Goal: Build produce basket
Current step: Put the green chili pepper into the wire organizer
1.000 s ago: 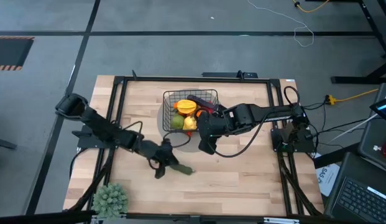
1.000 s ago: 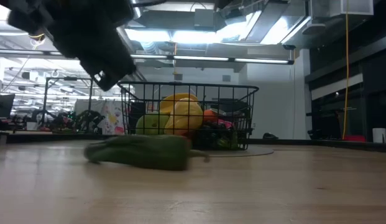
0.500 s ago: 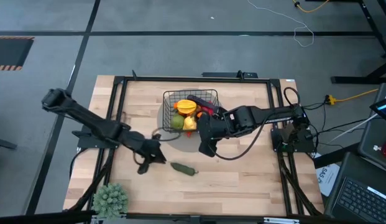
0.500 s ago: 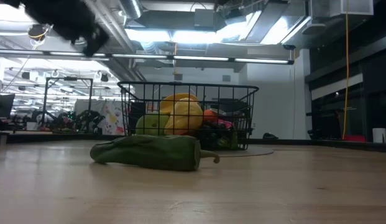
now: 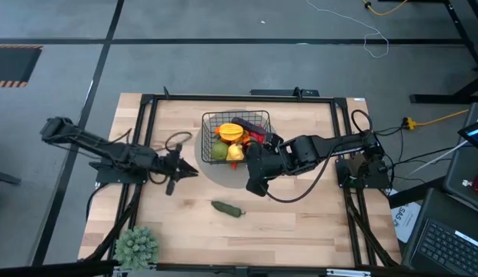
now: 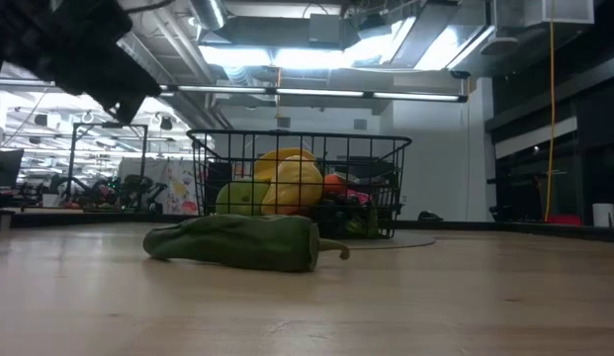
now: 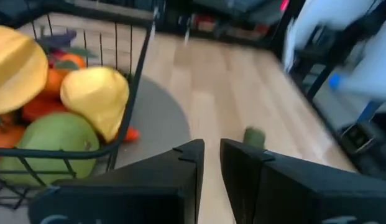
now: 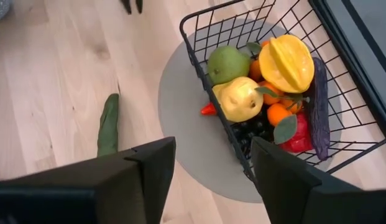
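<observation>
The black wire basket [image 5: 208, 127] [image 8: 193, 43] stands on a grey round mat at the table's far middle. It holds produce: a yellow fruit [image 8: 286, 62], a green apple [image 8: 229, 64], tangerines, grapes and an eggplant [image 8: 319, 106]. A green chili pepper [image 5: 228, 208] [image 6: 237, 242] lies flat on the wood, nearer than the basket. My left gripper [image 5: 188, 169] [image 7: 212, 149] hangs left of basket and chili pepper, all but shut, with only a thin slit and nothing between its fingers. My right gripper [image 5: 256, 187] [image 8: 212, 155] hovers open and empty above the mat's near edge, right of the chili pepper.
A spiky pale-green potted plant [image 5: 136, 246] stands at the near left corner. Black frame rails [image 5: 146, 154] run along the table's sides. The grey mat [image 8: 180, 124] reaches out from under the basket toward the chili pepper. Bare wood lies around the chili pepper.
My left gripper has pulled back from the chili pepper toward the table's left and far side, rising a little. The chili pepper has stayed flat on the wood and has come to rest with its stem showing.
</observation>
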You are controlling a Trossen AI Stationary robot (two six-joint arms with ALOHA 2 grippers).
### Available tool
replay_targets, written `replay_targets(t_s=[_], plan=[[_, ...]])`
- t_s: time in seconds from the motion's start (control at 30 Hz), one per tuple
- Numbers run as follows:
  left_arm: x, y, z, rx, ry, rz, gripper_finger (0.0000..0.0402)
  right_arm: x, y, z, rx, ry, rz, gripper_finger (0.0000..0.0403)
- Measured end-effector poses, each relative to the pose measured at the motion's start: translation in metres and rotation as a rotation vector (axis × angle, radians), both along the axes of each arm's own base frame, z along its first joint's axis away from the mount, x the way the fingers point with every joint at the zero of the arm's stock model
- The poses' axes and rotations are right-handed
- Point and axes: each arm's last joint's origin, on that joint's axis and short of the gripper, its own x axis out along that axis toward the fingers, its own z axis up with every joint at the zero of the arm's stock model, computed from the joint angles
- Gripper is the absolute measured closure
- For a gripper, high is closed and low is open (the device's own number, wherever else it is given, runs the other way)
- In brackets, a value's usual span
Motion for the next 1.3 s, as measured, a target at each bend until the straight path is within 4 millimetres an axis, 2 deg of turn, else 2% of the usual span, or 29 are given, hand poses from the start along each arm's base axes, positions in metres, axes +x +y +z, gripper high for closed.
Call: replay_targets(t_s=[0.23, 0.57, 0.9, 1.07, 1.3], plan=[[-0.026, 0.013, -0.022, -0.053, -0.138, -0.001, 0.0360, 0.000, 0.000, 0.000, -0.012, 0.005, 0.016, 0.0203], [-0.046, 0.018, -0.028, -0.036, -0.205, 0.022, 0.0360, 0.000, 0.000, 0.000, -0.022, 0.007, 0.018, 0.0203], [-0.048, 0.017, -0.026, 0.081, -0.236, -0.033, 0.0360, 0.000, -0.004, 0.001, -0.124, -0.021, -0.036, 0.0203], [-0.048, 0.016, -0.027, 0.185, -0.231, -0.073, 0.0360, 0.000, -0.004, 0.001, -0.158, -0.001, 0.015, 0.0203], [-0.048, 0.016, -0.027, 0.197, -0.229, -0.072, 0.0360, 0.001, -0.003, 0.002, -0.157, -0.005, 0.026, 0.0203]])
